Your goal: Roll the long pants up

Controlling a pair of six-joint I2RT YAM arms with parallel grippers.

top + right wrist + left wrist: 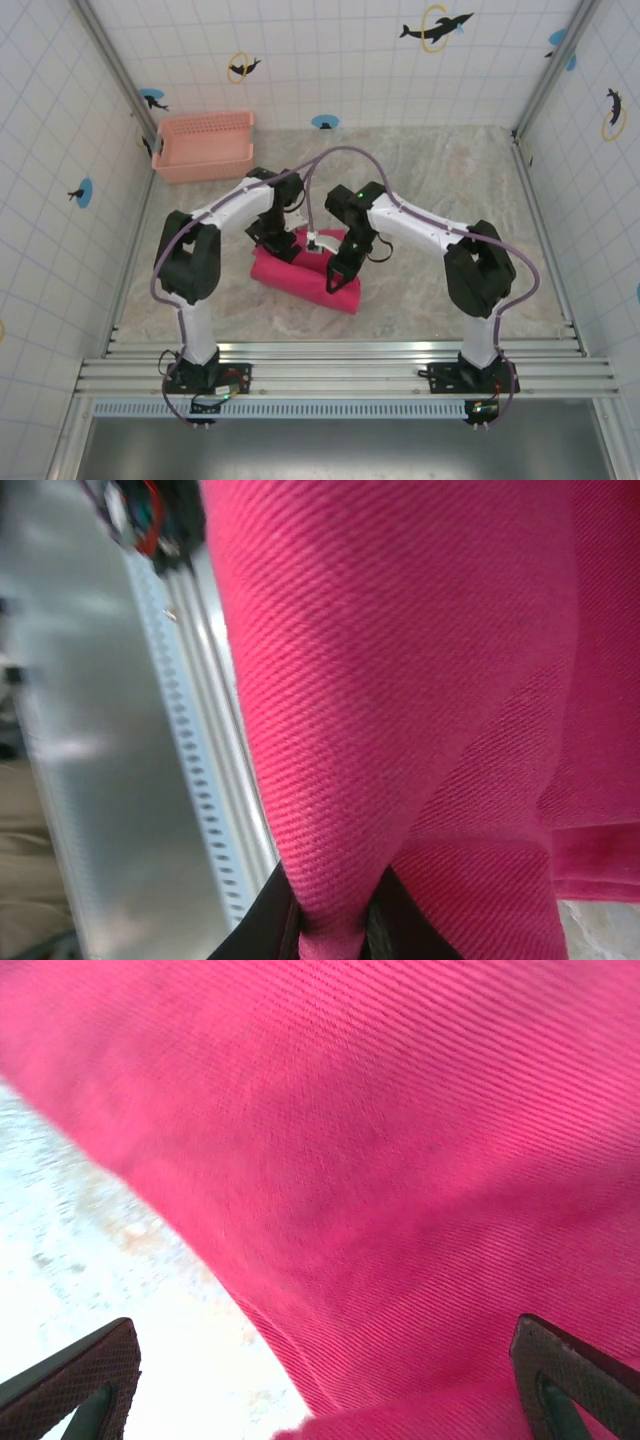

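Lying rolled, the ribbed magenta long pants (300, 278) sit pinched in right hand (335, 932); left hand (320, 1380) wide.

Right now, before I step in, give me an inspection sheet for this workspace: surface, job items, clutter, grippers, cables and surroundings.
Surface: beige marbled tabletop, no spills seen.
Job's things: long pants, magenta, bunched into a compact bundle between the two arms.
Clutter: pale pink mesh basket in the far left corner, apart from the pants, looks empty.
Grippers: left gripper open, right over the cloth; right gripper shut on a fold of the pants.
Cables: purple cable arches behind the wrists; loops run along each arm.
Surroundings: white tiled walls with dolphin stickers; metal rail along the near edge.
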